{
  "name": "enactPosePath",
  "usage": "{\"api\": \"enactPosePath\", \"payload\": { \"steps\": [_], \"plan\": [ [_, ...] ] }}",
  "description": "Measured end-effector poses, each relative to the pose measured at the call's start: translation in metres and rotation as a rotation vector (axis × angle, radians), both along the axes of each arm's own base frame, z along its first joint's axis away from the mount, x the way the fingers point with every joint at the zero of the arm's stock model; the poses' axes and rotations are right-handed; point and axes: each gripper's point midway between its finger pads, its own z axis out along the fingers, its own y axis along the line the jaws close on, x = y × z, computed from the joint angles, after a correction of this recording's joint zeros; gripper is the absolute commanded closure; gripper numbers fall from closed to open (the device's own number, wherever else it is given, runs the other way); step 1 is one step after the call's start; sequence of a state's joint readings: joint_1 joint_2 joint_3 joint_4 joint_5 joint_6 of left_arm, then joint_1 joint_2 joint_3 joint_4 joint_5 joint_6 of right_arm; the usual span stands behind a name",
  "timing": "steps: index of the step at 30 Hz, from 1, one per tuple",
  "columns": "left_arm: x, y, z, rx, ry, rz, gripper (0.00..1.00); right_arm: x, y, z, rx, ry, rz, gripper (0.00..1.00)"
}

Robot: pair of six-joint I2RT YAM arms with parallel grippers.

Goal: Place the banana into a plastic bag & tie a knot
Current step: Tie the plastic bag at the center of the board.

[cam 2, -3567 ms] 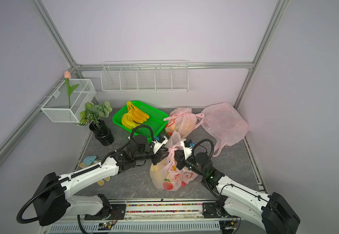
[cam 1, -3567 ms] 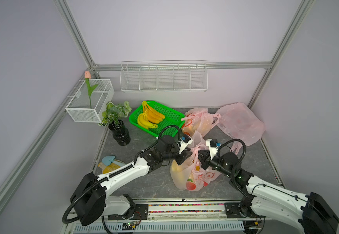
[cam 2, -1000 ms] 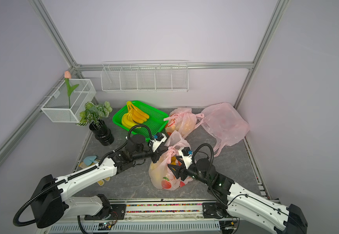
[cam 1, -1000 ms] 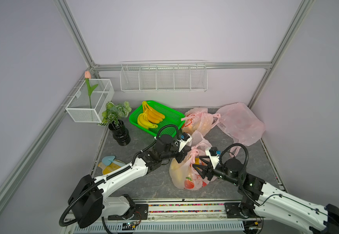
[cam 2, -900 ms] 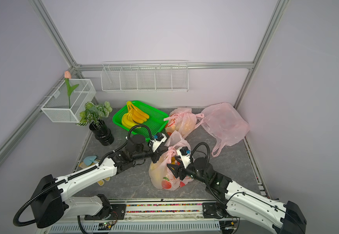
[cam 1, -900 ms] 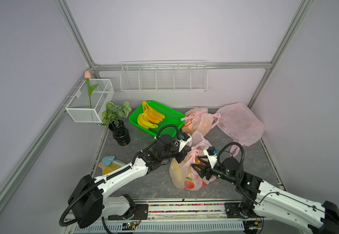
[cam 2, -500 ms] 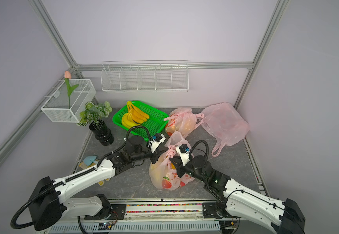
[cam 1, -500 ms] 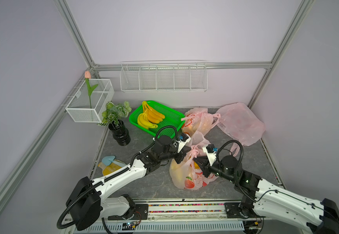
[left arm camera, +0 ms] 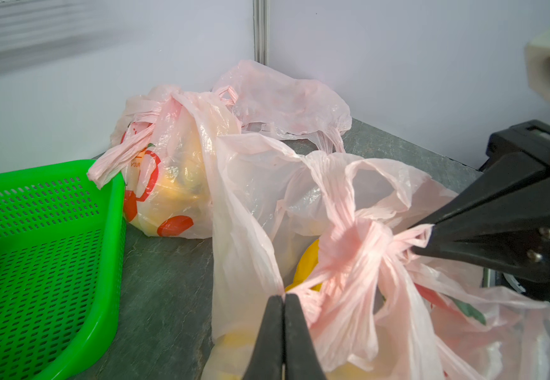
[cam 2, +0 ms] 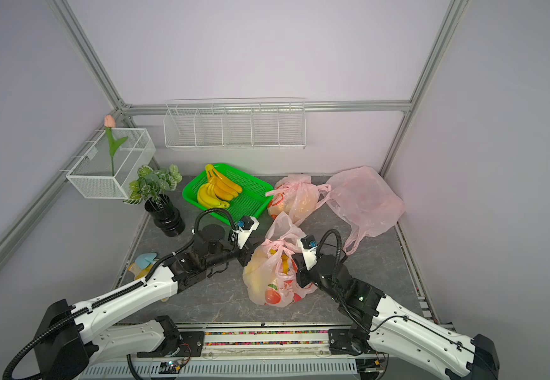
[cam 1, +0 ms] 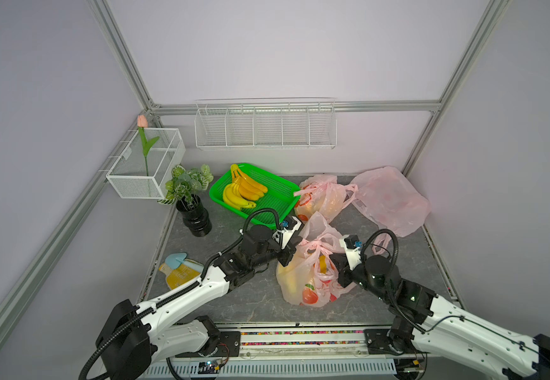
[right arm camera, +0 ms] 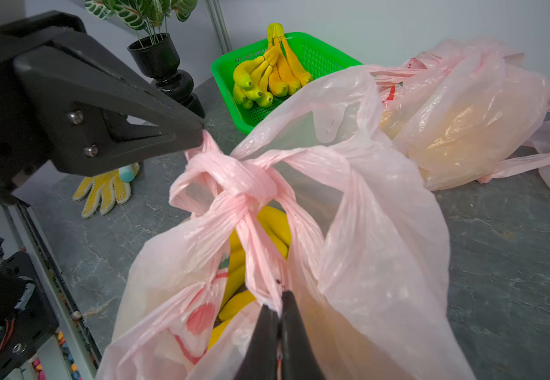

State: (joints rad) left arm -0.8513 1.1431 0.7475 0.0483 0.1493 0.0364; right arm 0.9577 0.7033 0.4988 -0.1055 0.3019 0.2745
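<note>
Left claw [cam 1: 295,248]: pressed together, pinching a bag strand; left of knot in a top view.
Bag [cam 1: 296,286]: lower centre, on worktop; banana [right arm camera: 267,230] inside.
Knot [cam 1: 313,245]: loose, between claws; strands run left-right.
Right claw [cam 1: 333,261]: pressed together, pinching the opposite strand, right of knot.

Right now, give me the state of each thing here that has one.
left gripper, shut on a handle of the front bag
right gripper, shut on the opposite handle
front bag, bananas inside, handles knotted
middle bag, filled, tied shut
back bag, lying flat, handles untied
green basket, holding a banana bunch
</note>
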Motion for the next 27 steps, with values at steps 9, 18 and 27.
{"api": "enactPosePath", "payload": {
  "steps": [9,18,27],
  "plan": [
    [0.012,0.020,-0.009,0.024,-0.019,0.128,1.00,0.009,-0.020,0.002,-0.053,-0.029,-0.101,0.93],
    [0.021,0.036,-0.030,0.042,0.018,0.222,1.00,0.019,-0.041,-0.004,-0.080,-0.018,-0.202,0.93],
    [0.019,0.051,-0.040,0.022,0.040,0.278,1.00,0.041,-0.070,-0.029,-0.048,0.123,-0.349,0.93]
  ]
}}
